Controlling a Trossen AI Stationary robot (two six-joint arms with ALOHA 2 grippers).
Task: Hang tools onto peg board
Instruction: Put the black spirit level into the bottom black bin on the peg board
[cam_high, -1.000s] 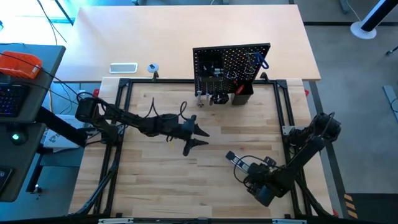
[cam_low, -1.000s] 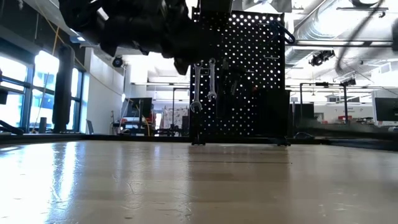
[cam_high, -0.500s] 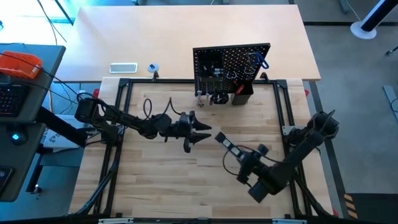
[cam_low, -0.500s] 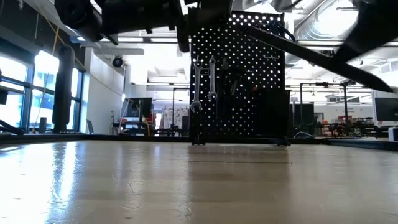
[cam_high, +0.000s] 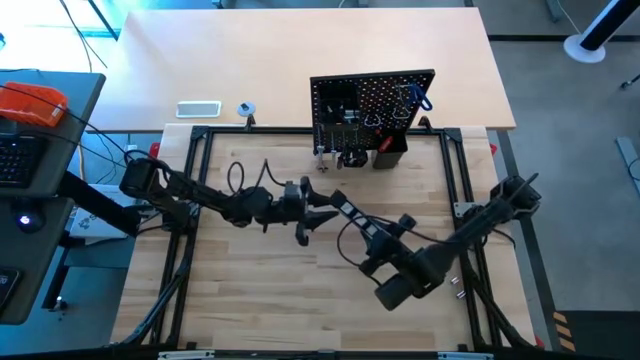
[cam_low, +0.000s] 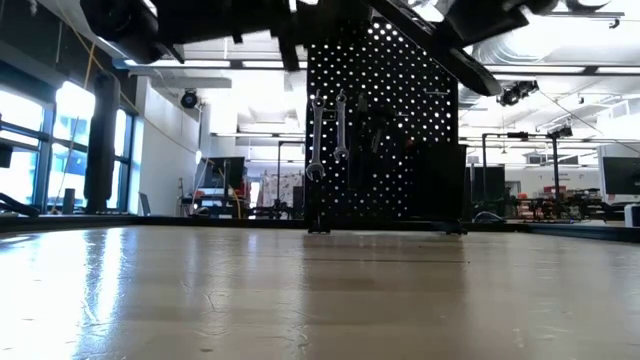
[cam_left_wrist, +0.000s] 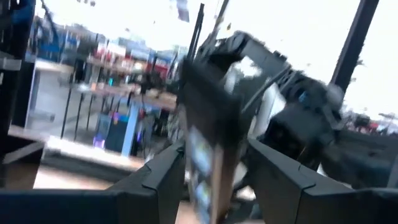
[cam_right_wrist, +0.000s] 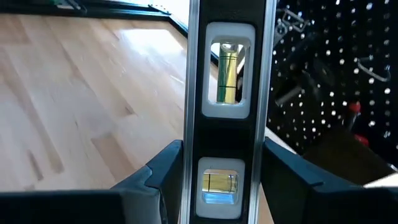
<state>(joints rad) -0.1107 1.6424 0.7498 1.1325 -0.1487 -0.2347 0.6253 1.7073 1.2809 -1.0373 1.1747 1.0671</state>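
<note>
Above the middle of the wooden desk (cam_high: 250, 290) we see both arms meeting over pale butcher-block planks. Our right claw (cam_right_wrist: 217, 180) pinches a long, flat black level (cam_right_wrist: 225, 93), its metal-edged body carrying three glass vials, one green-yellow. The level's far end reaches between the dark fingers of our left claw (cam_left_wrist: 211, 180), which stand spread on either side of it; whether they touch it we cannot tell. At the desk's far edge stands the peg board (cam_high: 372, 105), an upright black panel dotted with holes, silver wrenches (cam_low: 327, 135) hanging on its front and a small black bin (cam_high: 390, 155) below.
</note>
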